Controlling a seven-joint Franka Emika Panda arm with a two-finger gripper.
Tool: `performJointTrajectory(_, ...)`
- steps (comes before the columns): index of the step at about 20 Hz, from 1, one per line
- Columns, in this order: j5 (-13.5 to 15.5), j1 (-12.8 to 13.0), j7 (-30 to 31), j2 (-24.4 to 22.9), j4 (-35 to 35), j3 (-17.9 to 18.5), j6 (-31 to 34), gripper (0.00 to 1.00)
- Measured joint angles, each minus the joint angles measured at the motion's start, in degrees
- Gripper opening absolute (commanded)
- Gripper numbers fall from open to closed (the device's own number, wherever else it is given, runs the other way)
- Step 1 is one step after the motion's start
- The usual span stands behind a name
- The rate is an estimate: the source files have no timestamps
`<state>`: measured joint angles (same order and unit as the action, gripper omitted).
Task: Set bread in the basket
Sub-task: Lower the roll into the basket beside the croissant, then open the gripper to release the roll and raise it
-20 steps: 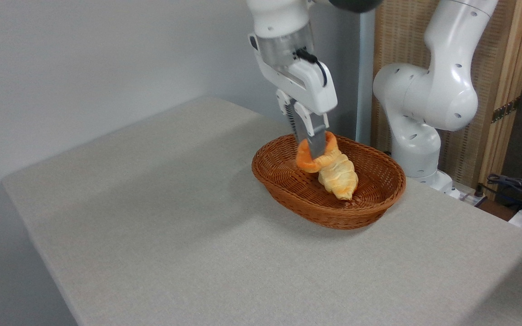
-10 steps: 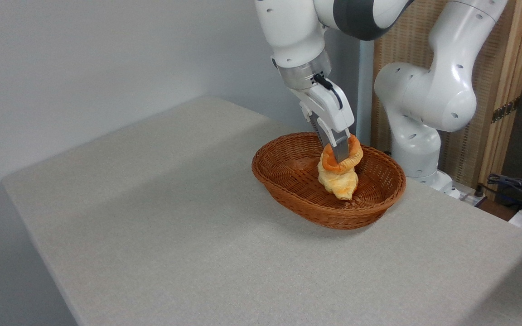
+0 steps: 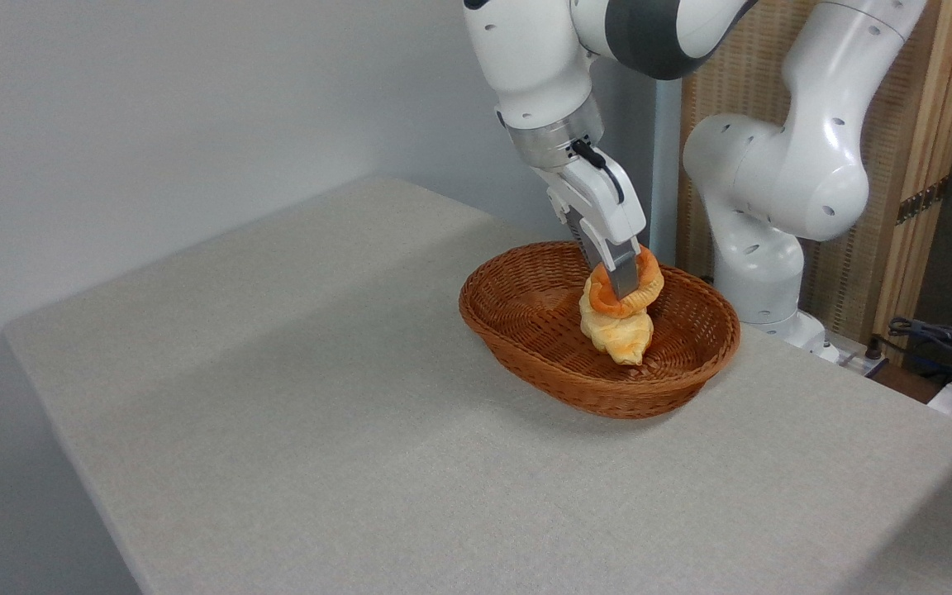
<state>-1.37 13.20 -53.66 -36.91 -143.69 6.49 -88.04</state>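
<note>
Centrally, the gripper (image 3: 625, 281) points downward and a little to the right from a white wrist, its two fingers closed on the bread (image 3: 626, 294), a small round bun with an orange-golden surface. One grey finger (image 3: 622, 277) crosses the front of the bun; the other is hidden behind it. The bun is held over the inside of the basket (image 3: 525, 326), above the rim line and toward the right half of the oval. Directly beneath it, and touching or nearly touching its underside, lies a braided loaf (image 3: 618, 335), paler and cream-yellow with a golden tip, resting on the basket floor and pointing toward the near rim. Whether the bun bears on the loaf or hangs just clear of it cannot be told from this view. The basket is a shallow oval of reddish-brown wicker set on the table (image 3: 319, 397), a grey cloth-textured surface, toward its far right edge. Behind the basket rises the robot arm (image 3: 773, 182), white with a dark grey joint band, its base standing just beyond the table edge. Farther right are a wooden-framed screen (image 3: 930, 107) and a cluster of cables (image 3: 951, 343).
</note>
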Motion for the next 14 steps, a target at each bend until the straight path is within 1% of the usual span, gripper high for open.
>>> performJointTrajectory(14,0.00,0.00,0.00,-0.02,0.75,0.02,-0.27,1.00)
